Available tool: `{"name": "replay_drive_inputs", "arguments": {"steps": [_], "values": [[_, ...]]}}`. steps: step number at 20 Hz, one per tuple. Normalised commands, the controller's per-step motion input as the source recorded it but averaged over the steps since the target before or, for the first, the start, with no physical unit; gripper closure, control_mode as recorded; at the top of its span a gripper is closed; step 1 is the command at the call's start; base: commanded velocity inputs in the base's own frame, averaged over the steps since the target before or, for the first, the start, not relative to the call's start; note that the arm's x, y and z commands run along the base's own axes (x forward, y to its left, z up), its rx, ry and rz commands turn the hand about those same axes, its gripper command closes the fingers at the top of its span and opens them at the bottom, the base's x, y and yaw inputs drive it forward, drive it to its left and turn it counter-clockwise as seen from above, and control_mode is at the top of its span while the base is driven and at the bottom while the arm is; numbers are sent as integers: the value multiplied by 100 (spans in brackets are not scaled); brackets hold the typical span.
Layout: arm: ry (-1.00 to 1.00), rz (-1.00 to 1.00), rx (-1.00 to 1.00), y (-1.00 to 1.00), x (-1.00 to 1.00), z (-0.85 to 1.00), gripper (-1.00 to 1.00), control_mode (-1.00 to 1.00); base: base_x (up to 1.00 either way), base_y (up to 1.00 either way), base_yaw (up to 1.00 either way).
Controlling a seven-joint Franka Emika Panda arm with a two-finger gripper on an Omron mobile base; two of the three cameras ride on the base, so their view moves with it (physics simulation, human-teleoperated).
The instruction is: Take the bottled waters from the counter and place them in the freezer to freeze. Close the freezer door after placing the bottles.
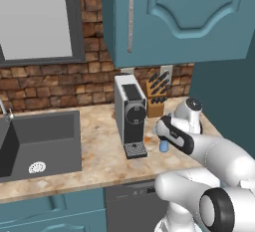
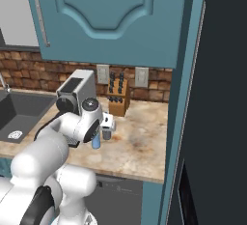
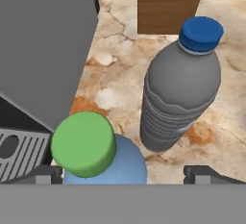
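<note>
Two bottles stand upright, close together on the counter (image 3: 211,122): a green-capped blue bottle (image 3: 103,163) and a blue-capped grey bottle (image 3: 180,91).

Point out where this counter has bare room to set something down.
Free: the broad counter strip between the sink and the coffee machine, and the stretch right of the knife block toward the tall teal panel. Crowded: beside the coffee machine, where the green-capped bottle and grey bottle stand under the open gripper.
</note>
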Motion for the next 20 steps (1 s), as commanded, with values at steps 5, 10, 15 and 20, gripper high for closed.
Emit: {"name": "replay_drive_inputs", "arguments": {"steps": [5,10,15,20], "values": [[-2,0,0,0,0,0,100,-100,0,0,0],[0,0,0,1,0,-15,100,-100,0,0,0],[-1,0,0,8,0,-4,100,-100,0,0,0],[-24,0,-1,16,-54,36,100,-100,0,0,0]]}}
